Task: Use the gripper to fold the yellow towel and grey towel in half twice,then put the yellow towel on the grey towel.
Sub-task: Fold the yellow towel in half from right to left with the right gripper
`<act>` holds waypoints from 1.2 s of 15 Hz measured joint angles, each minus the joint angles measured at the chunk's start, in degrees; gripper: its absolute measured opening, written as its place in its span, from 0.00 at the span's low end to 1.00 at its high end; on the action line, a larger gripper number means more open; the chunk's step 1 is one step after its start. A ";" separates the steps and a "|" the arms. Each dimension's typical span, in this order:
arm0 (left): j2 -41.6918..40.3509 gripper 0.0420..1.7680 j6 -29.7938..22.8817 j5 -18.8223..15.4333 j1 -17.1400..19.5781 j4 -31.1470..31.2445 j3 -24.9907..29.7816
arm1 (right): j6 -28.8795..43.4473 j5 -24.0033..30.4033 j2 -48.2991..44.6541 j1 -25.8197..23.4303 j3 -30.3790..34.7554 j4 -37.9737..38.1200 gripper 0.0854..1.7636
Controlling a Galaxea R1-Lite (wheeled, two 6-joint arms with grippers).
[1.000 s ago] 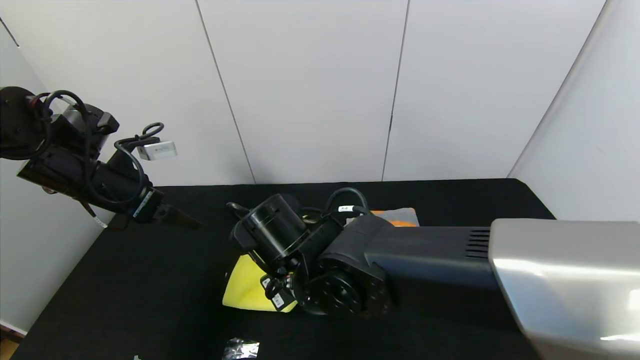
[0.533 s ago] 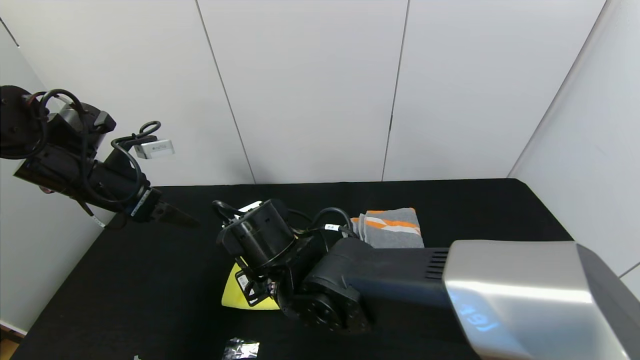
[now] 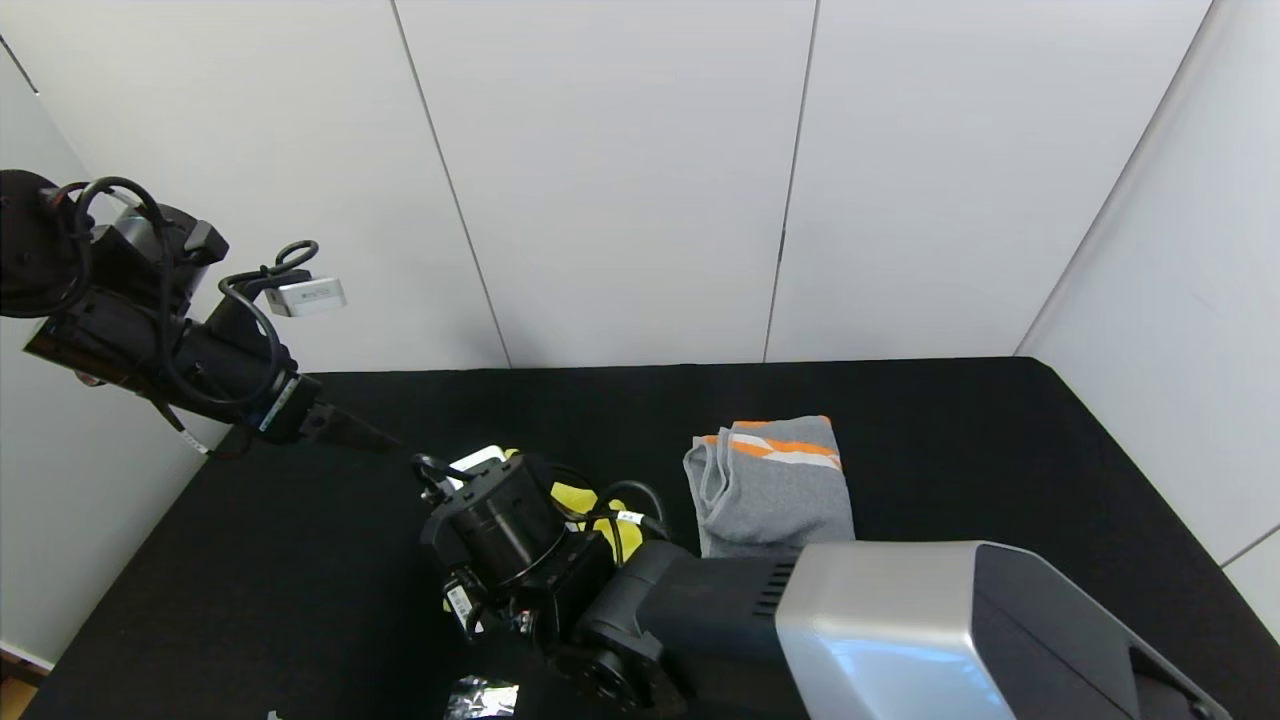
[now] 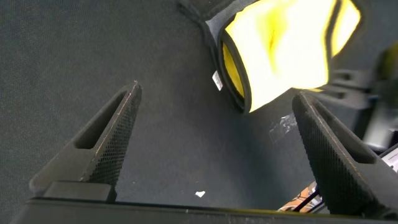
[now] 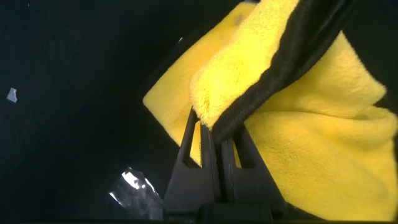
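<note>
The yellow towel point(image 5: 311, 143) is bunched, with black edge binding. My right gripper point(image 5: 217, 132) is shut on that bound edge and holds a fold of it above the black table. In the head view my right arm point(image 3: 500, 530) hides most of the yellow towel point(image 3: 592, 500) at the table's front middle. The grey towel point(image 3: 770, 490) lies folded to its right, its orange and white stripes at the far end. My left gripper point(image 3: 380, 441) hangs open and empty over the table's left side. In the left wrist view the yellow towel point(image 4: 286, 43) lies beyond the open left gripper point(image 4: 219, 93).
The black table point(image 3: 1000, 450) meets white walls at the back and right. A shiny crumpled scrap point(image 3: 480, 697) lies near the front edge, close to the right gripper, and shows in the right wrist view point(image 5: 134, 186). A white speck point(image 4: 199, 194) lies on the cloth.
My right arm has swung left and toward the front edge with the yellow towel, uncovering the grey towel. The yellow towel was already held under the wrist. The left arm barely moved.
</note>
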 joint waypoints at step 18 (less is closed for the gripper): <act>0.20 0.97 0.00 0.02 0.00 0.00 -0.17 | 4.08 1.71 -3.45 1.50 0.96 -0.44 0.83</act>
